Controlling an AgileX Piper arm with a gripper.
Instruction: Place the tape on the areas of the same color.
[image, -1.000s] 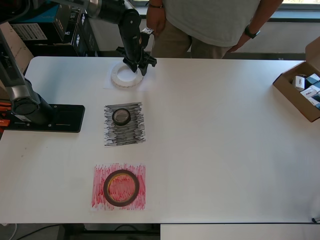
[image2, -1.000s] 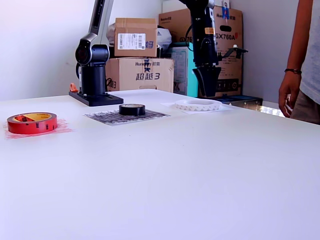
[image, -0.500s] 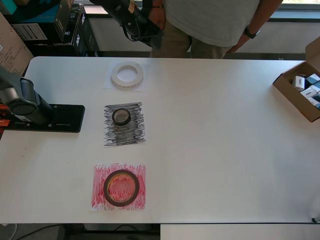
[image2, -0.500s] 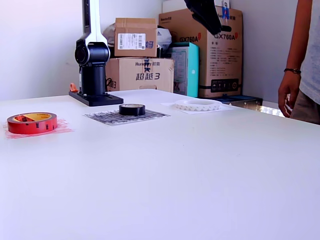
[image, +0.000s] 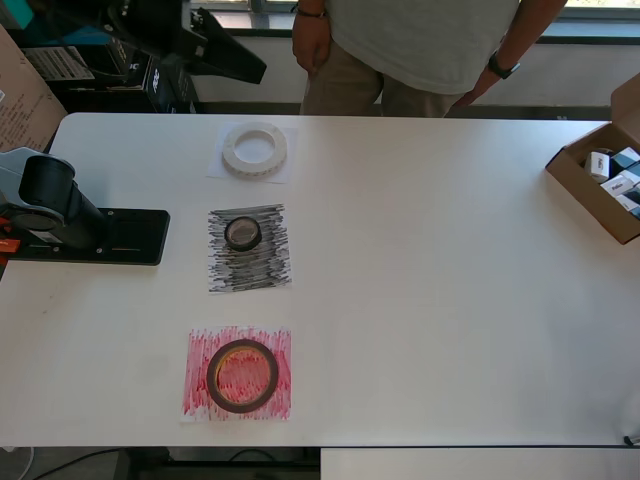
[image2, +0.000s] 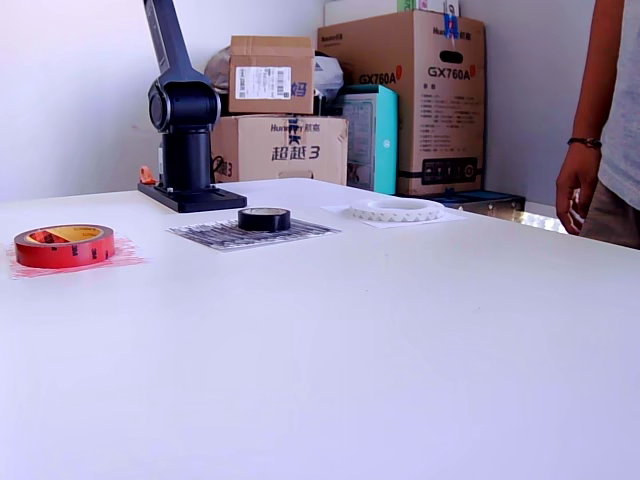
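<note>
The white tape roll (image: 254, 149) lies on the plain white sheet (image: 285, 174); it also shows in the exterior view (image2: 395, 209). The small black roll (image: 242, 233) sits on the black scribbled patch (image: 250, 270), and shows in the exterior view (image2: 264, 219). The dark-red roll (image: 212, 375) lies on the red scribbled patch (image: 198, 400), at the exterior view's left (image2: 62, 246). My gripper (image: 245, 68) is a dark blur raised beyond the table's far edge, left of the white roll, holding nothing I can see. It is out of the exterior view.
The arm base (image: 90, 235) stands on a black plate at the overhead view's left. An open cardboard box (image: 600, 190) of small packs sits at the right edge. A person (image: 420, 50) stands behind the table. Stacked cartons (image2: 430, 100) are in the background.
The gripper has risen from just above the white roll and swung up and left, away from the table. The white roll stays on its sheet. The other rolls have not moved.
</note>
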